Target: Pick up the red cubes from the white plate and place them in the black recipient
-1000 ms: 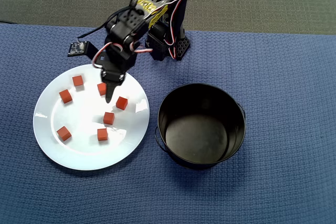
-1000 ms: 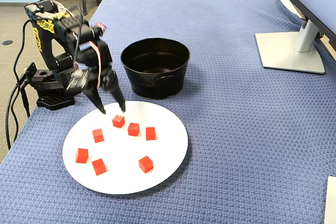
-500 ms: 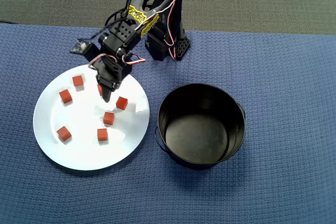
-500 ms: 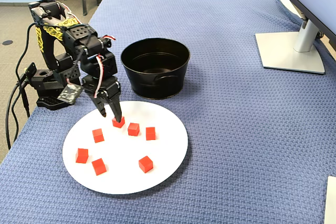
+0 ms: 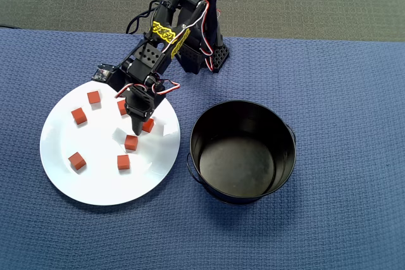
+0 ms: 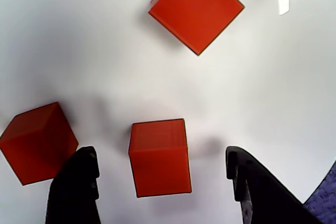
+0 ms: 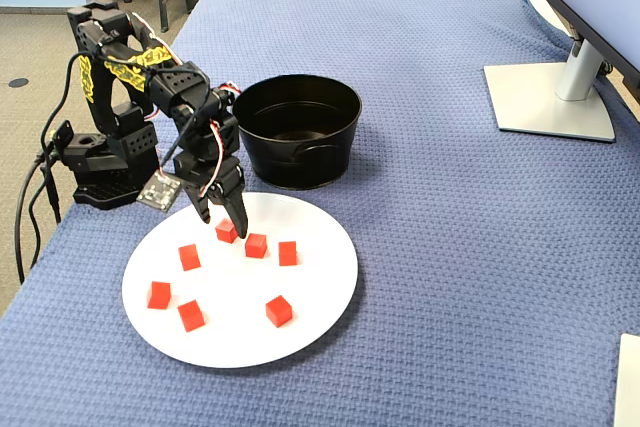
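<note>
One red cube (image 6: pixel 159 157) lies on the white plate (image 5: pixel 101 184) between my fingertips (image 6: pixel 79 182), untouched. My hand (image 6: pixel 160 192) is partly open around it. Other cubes (image 5: pixel 78 116) lie scattered on the plate; the black recipient (image 5: pixel 243 151) stands just beside it.

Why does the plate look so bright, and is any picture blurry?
Overhead view: glare patches on the glossy white plate. Wrist view: soft shadows beside each red cube, and a bright streak at the top right; the tool tips look slightly soft. Fixed view: evenly lit, sharp.
</note>
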### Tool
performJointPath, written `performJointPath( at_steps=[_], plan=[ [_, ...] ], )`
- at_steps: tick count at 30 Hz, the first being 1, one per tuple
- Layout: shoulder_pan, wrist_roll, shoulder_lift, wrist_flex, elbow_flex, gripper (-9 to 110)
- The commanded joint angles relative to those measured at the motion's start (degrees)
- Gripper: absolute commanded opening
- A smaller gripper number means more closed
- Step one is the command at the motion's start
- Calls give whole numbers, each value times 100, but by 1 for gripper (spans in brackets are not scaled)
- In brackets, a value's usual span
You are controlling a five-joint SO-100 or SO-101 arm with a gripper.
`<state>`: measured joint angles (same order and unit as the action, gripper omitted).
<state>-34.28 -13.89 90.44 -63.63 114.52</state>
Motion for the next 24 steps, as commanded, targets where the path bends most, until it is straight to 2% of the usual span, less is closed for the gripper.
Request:
performJointPath(
  at_steps=[1,7,9,10,18,24],
  plan=[
    [79,-132,-35,105,-369,25],
    [158,-220,-62,167,-316,24],
    [158,-220,-88,202,-316,13],
    [158,-211,-97,220,-334,0],
    [114,-237,220,281,-264,0],
    [79,-308,1354,-510,-659,0]
  ],
)
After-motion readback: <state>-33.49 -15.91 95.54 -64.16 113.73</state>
